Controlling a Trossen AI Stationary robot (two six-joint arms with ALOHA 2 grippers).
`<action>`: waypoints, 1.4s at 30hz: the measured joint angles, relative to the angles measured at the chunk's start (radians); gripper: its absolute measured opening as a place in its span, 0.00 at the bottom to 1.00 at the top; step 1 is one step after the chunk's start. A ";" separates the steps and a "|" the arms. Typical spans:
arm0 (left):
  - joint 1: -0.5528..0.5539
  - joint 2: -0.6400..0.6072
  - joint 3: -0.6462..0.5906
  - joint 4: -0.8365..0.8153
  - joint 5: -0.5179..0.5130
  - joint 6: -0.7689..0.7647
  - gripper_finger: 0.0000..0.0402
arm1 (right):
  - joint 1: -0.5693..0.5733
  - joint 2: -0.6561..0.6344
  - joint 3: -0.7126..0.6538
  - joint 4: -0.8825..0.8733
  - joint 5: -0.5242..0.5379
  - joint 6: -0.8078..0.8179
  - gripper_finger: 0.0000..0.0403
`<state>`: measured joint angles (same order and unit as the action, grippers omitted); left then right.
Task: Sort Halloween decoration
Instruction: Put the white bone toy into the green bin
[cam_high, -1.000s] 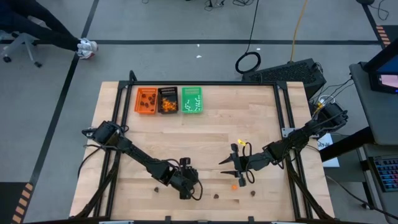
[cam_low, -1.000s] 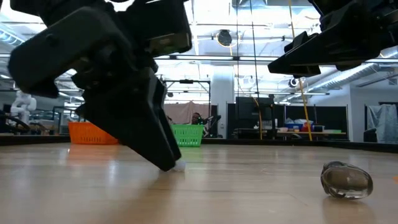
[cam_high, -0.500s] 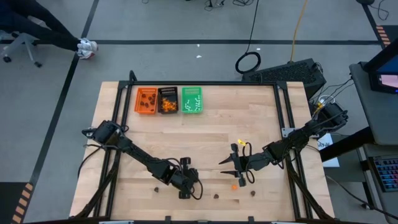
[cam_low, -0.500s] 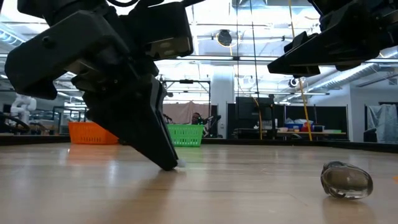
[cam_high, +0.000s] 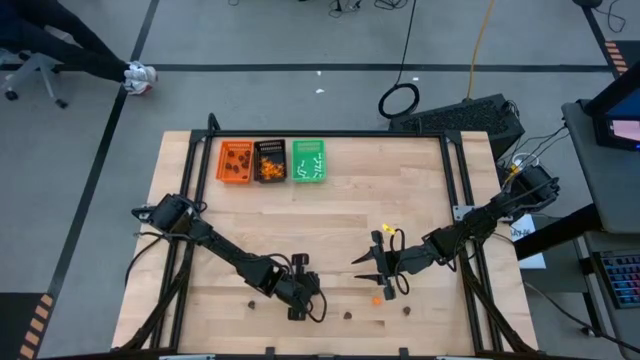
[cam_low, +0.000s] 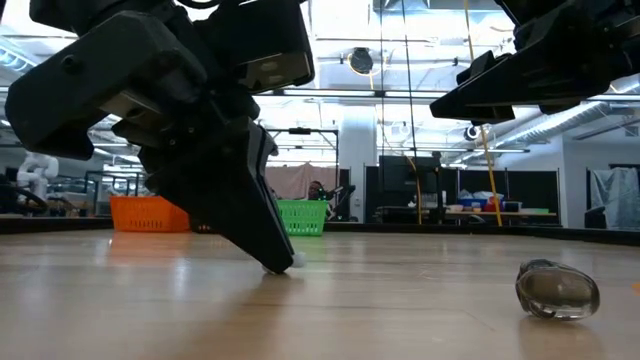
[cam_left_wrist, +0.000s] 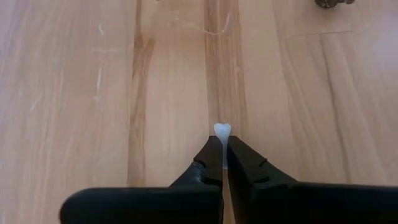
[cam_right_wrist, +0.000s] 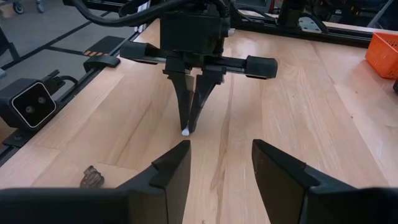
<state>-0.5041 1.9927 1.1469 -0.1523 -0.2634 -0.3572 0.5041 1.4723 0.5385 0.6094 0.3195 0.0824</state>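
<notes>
Reaching low across the table's near edge, left gripper (cam_left_wrist: 222, 163) tilting down, fingertips meeting the wood, pinching a thin white stick (cam_left_wrist: 222, 132) with its rounded end poking out. Hovering just to the right, right gripper (cam_right_wrist: 214, 163) angling down above the board, fingers part open, holding nothing.

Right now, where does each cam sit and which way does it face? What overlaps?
High: overhead, straight down on the table; both arms, three trays.
Low: table height, level toward the room; left gripper touching down.
Left wrist: looks past its own shut fingers pinching a white stick.
Right wrist: looks past its open fingers at the left gripper.
Shared: both wrist views and the low view show that stick; both wrist views show a dark brown blob.
</notes>
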 joint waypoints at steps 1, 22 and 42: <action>0.000 0.000 0.000 0.004 0.000 0.001 0.00 | 0.000 0.000 0.000 0.000 0.000 0.000 0.38; 0.000 -0.117 -0.002 -0.016 -0.076 0.136 0.00 | 0.000 0.000 0.000 0.000 0.002 0.001 0.38; -0.039 -0.343 -0.020 -0.228 -0.177 0.090 0.00 | 0.000 0.000 0.000 0.000 0.001 0.010 0.38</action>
<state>-0.5427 1.6501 1.1274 -0.3807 -0.4406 -0.2673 0.5037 1.4723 0.5385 0.6098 0.3206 0.0921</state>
